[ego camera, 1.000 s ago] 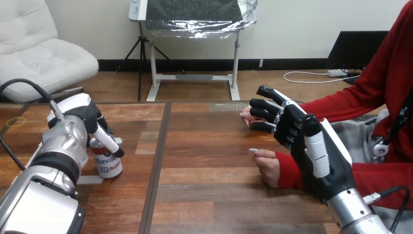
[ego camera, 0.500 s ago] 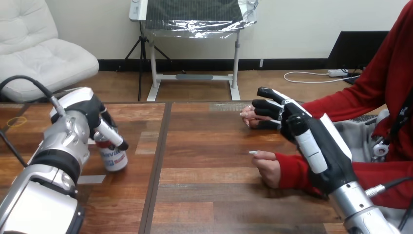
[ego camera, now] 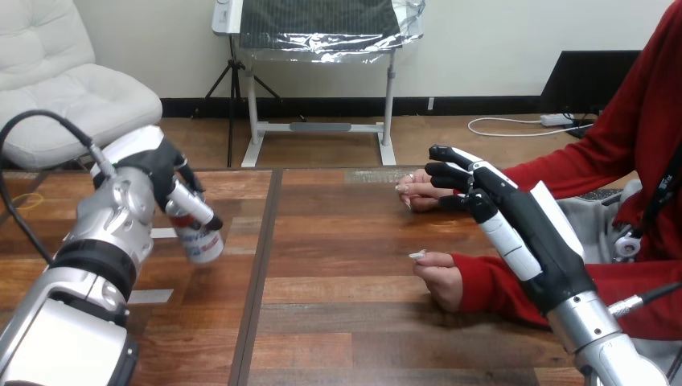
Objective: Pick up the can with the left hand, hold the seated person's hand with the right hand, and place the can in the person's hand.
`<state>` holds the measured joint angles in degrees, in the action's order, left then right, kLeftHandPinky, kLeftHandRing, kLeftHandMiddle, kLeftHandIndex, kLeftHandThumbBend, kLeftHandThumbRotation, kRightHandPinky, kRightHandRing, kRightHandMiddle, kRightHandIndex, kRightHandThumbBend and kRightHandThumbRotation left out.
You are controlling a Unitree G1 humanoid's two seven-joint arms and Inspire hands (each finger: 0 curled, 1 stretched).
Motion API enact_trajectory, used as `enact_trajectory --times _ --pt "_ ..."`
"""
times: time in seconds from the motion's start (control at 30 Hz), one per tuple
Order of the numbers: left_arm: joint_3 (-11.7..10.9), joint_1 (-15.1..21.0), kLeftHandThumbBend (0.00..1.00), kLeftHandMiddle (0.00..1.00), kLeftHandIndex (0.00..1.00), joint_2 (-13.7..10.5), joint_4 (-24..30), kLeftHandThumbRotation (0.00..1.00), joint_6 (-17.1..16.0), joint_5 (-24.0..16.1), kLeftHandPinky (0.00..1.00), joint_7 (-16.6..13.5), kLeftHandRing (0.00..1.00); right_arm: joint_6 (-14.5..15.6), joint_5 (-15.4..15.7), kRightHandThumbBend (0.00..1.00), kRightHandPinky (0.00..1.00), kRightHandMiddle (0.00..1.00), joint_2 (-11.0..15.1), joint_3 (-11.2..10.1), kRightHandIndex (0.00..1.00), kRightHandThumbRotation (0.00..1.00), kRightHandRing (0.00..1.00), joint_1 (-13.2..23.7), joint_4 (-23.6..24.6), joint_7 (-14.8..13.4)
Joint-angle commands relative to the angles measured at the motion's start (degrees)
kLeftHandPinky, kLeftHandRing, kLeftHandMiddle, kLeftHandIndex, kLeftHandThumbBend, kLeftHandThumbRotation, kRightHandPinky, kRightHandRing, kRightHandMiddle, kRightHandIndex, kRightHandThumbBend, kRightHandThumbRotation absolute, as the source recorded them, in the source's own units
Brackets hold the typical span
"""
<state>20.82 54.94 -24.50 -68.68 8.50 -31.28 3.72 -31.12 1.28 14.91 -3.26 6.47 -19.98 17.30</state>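
Fingers of the left hand: curled round the can, thumb across its front. The can is tilted, held at the left part of the worktop. Fingers of the right hand: straight, slightly spread, gripping nothing, tips over the person's farther hand; contact cannot be told. The person's nearer hand rests on the worktop, apart.

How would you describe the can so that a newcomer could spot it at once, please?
Start at the table's left half, where the left hand is. Its fingers curl round the can, white with red print and tilted. Nothing else there is a can: its neighbours are flat tape strips on the wood.
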Motion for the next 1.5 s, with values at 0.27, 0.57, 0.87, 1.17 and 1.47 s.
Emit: enact_trajectory --times 0.27,0.57,0.87,1.17,1.47 --pt "-1.7 3.4 0.78 0.48 0.45 -2.9 8.0 0.00 -0.9 0.4 0.35 -0.1 0.43 -2.8 2.4 0.77 0.77 0.84 1.7 -0.2 0.85 1.00 0.84 7.1 -2.5 -2.9" --pt "-2.2 2.5 0.78 0.47 0.45 -3.5 11.5 0.00 -0.8 0.3 0.35 0.7 0.42 -3.2 8.1 0.75 0.77 0.84 3.9 0.5 0.85 1.00 0.84 9.3 -4.3 -6.2" --pt "-2.2 2.0 0.76 0.47 0.46 -3.7 14.4 0.00 0.4 0.2 0.34 1.9 0.42 -0.3 16.1 0.89 0.74 0.84 7.8 2.2 0.85 0.95 0.82 13.1 -6.5 -8.6" --pt "-2.3 1.2 0.76 0.46 0.46 -3.6 17.1 0.00 1.3 0.1 0.33 2.4 0.41 -0.8 23.7 0.96 0.68 0.84 12.7 5.7 0.86 0.80 0.81 18.5 -12.0 -8.8" --pt "-2.4 0.9 0.76 0.44 0.45 -3.7 17.9 0.00 0.9 0.1 0.31 2.3 0.39 -1.9 27.5 1.00 0.69 0.85 16.0 9.3 0.86 0.74 0.83 24.1 -18.9 -7.1"
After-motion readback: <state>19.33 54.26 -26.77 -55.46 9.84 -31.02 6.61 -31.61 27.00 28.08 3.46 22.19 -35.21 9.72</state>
